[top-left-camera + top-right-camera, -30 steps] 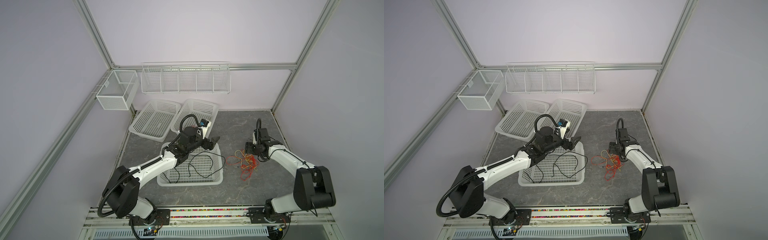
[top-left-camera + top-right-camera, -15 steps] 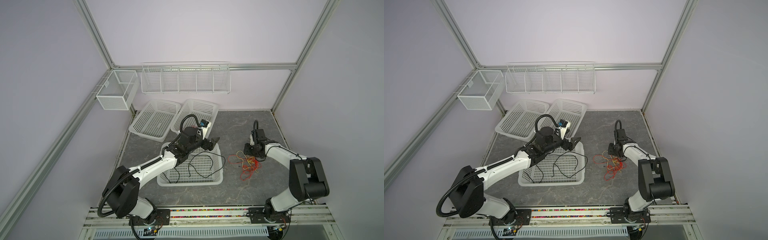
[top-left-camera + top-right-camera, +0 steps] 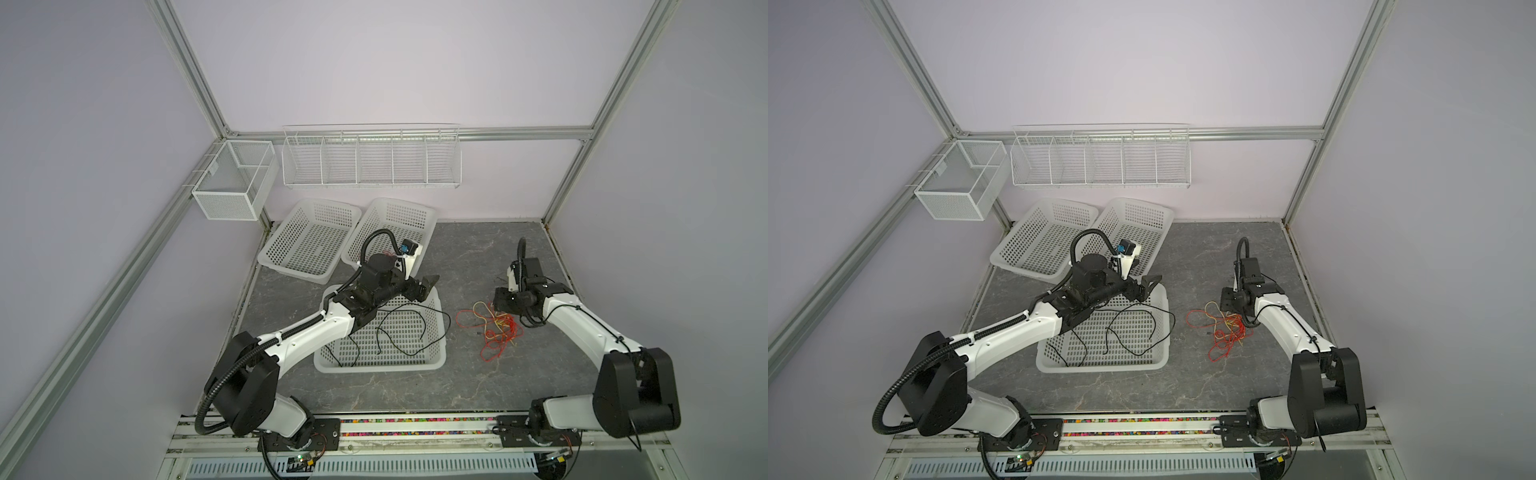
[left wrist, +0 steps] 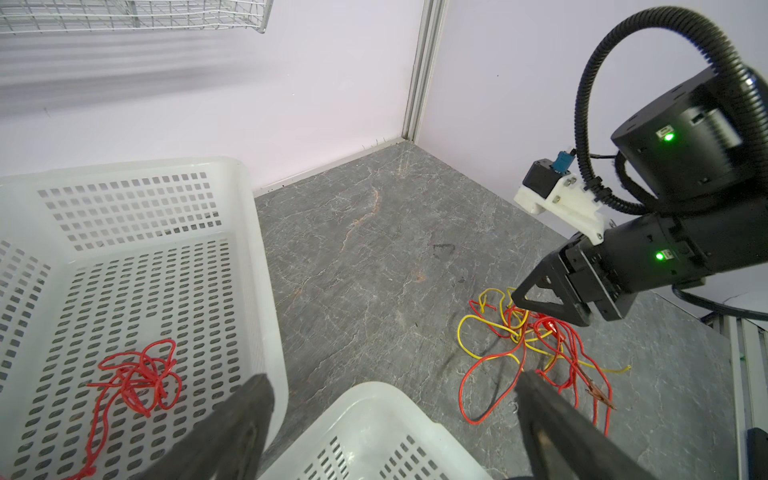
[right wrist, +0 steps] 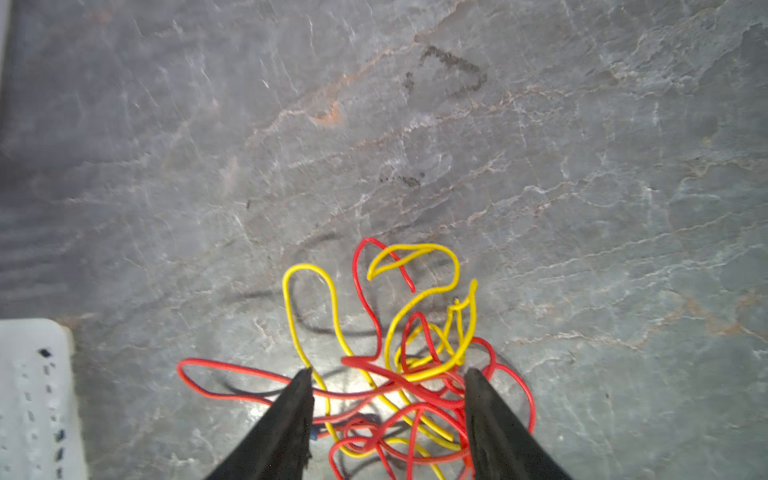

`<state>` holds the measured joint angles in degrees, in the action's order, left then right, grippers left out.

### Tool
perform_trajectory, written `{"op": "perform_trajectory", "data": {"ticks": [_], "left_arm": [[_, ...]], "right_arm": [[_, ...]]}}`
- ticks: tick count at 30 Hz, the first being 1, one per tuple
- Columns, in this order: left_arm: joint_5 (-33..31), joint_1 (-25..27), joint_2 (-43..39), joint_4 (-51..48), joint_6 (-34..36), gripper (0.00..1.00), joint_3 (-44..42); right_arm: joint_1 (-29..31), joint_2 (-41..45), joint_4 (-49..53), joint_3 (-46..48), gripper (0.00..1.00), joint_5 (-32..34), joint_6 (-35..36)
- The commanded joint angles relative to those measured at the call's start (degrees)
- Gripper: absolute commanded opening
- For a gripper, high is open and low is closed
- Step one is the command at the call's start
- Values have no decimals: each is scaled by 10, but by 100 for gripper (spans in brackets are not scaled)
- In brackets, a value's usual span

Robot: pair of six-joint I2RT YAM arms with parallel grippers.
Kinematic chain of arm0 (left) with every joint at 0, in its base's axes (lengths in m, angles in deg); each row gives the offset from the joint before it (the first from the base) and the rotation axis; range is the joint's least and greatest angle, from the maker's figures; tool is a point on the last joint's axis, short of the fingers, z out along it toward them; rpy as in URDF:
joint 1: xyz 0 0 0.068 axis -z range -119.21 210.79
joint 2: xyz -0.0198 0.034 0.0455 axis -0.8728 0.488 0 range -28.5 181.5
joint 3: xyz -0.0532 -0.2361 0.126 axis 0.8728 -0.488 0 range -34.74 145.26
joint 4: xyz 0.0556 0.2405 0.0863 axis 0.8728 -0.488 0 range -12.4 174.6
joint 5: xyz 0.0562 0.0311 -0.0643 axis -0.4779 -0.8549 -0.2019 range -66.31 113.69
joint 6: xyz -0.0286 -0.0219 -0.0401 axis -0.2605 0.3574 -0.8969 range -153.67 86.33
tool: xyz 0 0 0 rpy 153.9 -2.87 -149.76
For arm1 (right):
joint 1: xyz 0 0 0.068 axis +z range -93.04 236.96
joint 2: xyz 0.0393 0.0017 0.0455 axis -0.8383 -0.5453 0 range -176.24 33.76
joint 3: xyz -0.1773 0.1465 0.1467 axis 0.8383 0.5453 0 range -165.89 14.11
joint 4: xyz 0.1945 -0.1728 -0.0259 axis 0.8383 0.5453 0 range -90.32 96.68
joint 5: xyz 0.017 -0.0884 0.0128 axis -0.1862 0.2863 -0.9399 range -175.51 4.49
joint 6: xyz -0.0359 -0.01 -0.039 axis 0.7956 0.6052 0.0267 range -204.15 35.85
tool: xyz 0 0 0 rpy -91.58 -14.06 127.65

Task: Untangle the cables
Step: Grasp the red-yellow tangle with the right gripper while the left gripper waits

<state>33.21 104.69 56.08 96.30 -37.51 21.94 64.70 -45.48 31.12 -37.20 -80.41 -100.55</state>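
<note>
- The cables [image 5: 428, 372] left to sort are a knot of red and yellow wires. It lies on the bare table [image 3: 478, 249], just right of the near basket [image 3: 374, 368] and not touching it.
- Red loops thread through yellow ones at the knot's middle, so I judge no single wire would lift free without dragging its neighbours.
- The right gripper [image 5: 388, 372] is low over the knot, tips clear of the table. Its jaws are spread and straddle the dense middle without pinching anything, which looks like the set-up for closing on one strand.
- A black cable [image 3: 409, 332] lies loose in the near basket, one loop spilling over the right rim.
- A red bundle [image 4: 139, 376] sits on the floor of a far basket [image 4: 245, 174]. Colours appear to be kept one to a basket.
- The left gripper [image 4: 392, 377] hangs above the near basket's far right corner, jaws spread wide and empty. It faces the knot, probably ready to hold it down or take a freed wire.
- The other far basket [image 3: 307, 241] appears to hold nothing, so the yellow wires may be meant for it.
</note>
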Motion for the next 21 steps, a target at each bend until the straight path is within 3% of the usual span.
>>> {"op": "perform_trajectory", "data": {"ticks": [1, 9, 14, 18, 21], "left_arm": [[9, 3, 2, 1, 0, 91, 13], [8, 3, -2, 4, 0, 91, 10], [4, 3, -6, 2, 0, 91, 6], [-1, 3, -7, 0, 2, 91, 6], [-2, 3, -5, 1, 4, 91, 5]], "right_arm": [[0, 9, 42, 4, 55, 21, 8], [-1, -52, 15, -1, 54, 33, 1], [-3, -95, -32, -11, 46, 45, -7], [-2, -105, -66, -13, 31, 20, -2], [-1, -107, -70, -20, 14, -6, 14]]}}
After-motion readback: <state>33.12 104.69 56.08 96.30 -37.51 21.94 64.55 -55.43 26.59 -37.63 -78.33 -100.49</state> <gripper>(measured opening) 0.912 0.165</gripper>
